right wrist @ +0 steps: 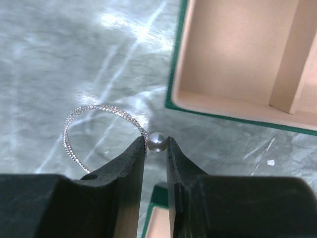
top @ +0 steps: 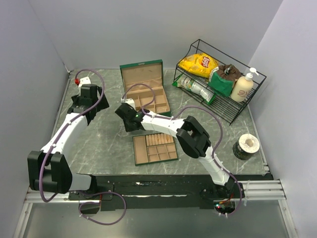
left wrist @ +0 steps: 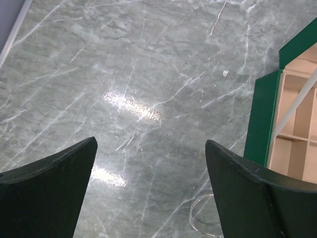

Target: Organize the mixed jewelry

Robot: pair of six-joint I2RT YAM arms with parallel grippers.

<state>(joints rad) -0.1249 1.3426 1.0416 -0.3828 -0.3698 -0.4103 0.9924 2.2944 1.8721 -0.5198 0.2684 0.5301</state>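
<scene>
I see the green marble table (top: 104, 144) carrying the open green box (top: 142, 63) with tan compartments and, nearer the arms, the flat tan tray (top: 140, 151). The left gripper (left wrist: 151, 144) hangs over bare marble beside the box with its jaws spread wide and nothing between them. The right gripper (right wrist: 155, 148) is low at the box's outer corner with its jaws nearly together, pinching the pearl bead (right wrist: 157, 142) at the end of the sparkly wire bangle (right wrist: 106, 107), which is held up off the marble just outside the box.
</scene>
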